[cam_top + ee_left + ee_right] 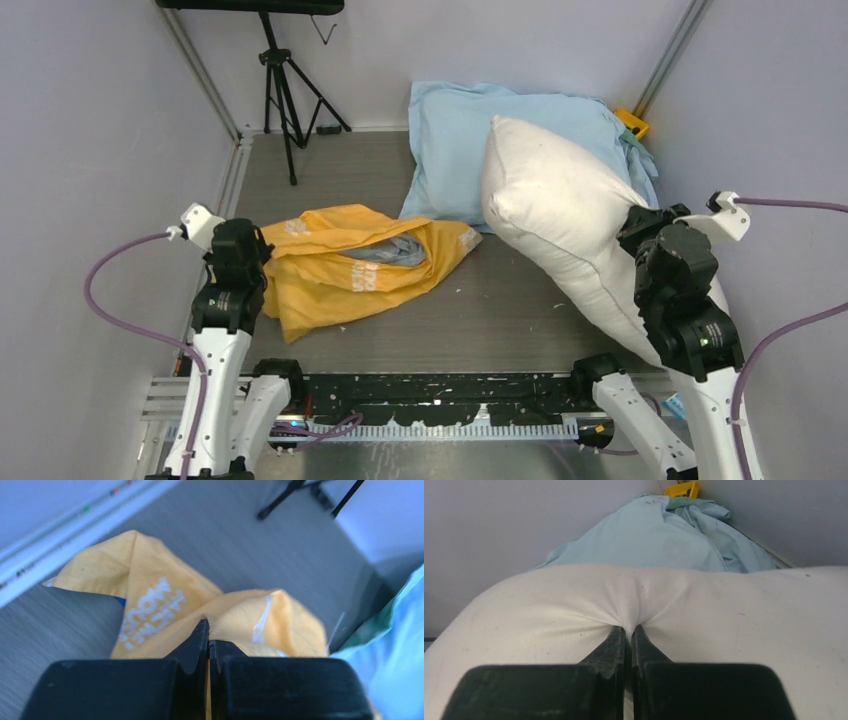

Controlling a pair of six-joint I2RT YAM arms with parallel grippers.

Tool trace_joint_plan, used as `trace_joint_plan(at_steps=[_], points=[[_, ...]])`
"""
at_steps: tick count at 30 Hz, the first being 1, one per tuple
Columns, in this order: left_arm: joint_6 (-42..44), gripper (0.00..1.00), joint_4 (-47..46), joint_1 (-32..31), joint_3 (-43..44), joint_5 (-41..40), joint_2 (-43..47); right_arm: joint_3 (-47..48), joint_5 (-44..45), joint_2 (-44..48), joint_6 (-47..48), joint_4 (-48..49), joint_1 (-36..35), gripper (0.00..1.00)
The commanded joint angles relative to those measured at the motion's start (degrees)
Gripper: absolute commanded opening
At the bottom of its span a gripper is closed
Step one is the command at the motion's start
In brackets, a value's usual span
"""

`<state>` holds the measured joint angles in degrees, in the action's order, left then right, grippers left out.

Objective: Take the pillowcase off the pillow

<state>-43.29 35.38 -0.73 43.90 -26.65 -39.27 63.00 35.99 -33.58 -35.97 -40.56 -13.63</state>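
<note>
The orange-yellow pillowcase [340, 270] lies crumpled on the left of the table, its mouth gaping toward the right. My left gripper [262, 258] is shut on a fold at its left edge; the wrist view shows the yellow cloth [155, 605] pinched between the jaws of the left gripper [208, 630]. The white pillow [560, 215] stands apart from the case, tilted on the right. My right gripper [640, 230] is shut on its near right side, bunching the white pillow fabric [574, 605] at the right gripper's tips [629, 630].
A pale light-blue cushion [460, 140] lies at the back behind the pillow and shows in the right wrist view [649, 540]. A black tripod [285, 90] stands at the back left. A yellow object [632, 122] sits in the back right corner. Walls close both sides.
</note>
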Motion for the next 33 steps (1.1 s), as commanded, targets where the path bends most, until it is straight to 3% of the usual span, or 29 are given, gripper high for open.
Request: trace_joint_plan(at_steps=[1,6,11,14,17,19,20,22,23,24,29,33], points=[[5.68,0.0,-6.39,0.47,9.56,-8.76,-5.92,5.54,-6.98,-5.65,-1.77,14.87,0.2,0.0],[12.9,0.0,-10.55,2.3,25.7,-5.47,-20.05,11.33,-19.6,-16.24,-1.24,14.41,0.2,0.0],[12.28,0.0,-7.98,2.31,43.76,3.98,-33.06,25.46,-26.36,-28.77,-0.44,14.84,0.23,0.0],[12.27,0.0,-9.72,2.31,49.83,9.35,-37.28,32.23,-39.15,-34.87,-1.94,19.48,0.26,0.0],[14.77,0.0,-8.44,2.31,55.25,13.77,-40.93,31.76,-52.22,-37.94,-6.87,29.52,0.19,0.0],[16.66,0.0,-6.81,2.31,56.04,14.4,-41.36,31.78,-57.6,-40.24,-8.91,30.25,0.22,0.0],[17.03,0.13,-6.62,2.31,55.02,14.65,-40.89,31.3,-59.22,-41.08,-9.07,29.42,0.21,0.07],[17.61,0.71,-6.25,2.27,51.15,16.03,-39.23,29.12,-58.63,-41.17,-8.95,26.09,0.2,0.6],[17.78,0.93,-5.87,2.31,49.07,17.35,-38.17,26.62,-56.7,-40.48,-8.51,24.44,0.23,0.78],[17.87,0.99,-5.49,2.31,46.16,18.59,-36.97,24.58,-54.86,-39.53,-7.9,23.76,0.23,0.81],[18.13,1.0,-8.4,2.31,32.98,23.42,-29.15,16.45,-39.36,-33.72,-4.23,20.31,0.25,0.84],[19.79,1.0,-14.78,2.31,20.69,21.59,-20.68,7.31,-29.65,-28.52,-2.04,22.02,0.27,0.81]])
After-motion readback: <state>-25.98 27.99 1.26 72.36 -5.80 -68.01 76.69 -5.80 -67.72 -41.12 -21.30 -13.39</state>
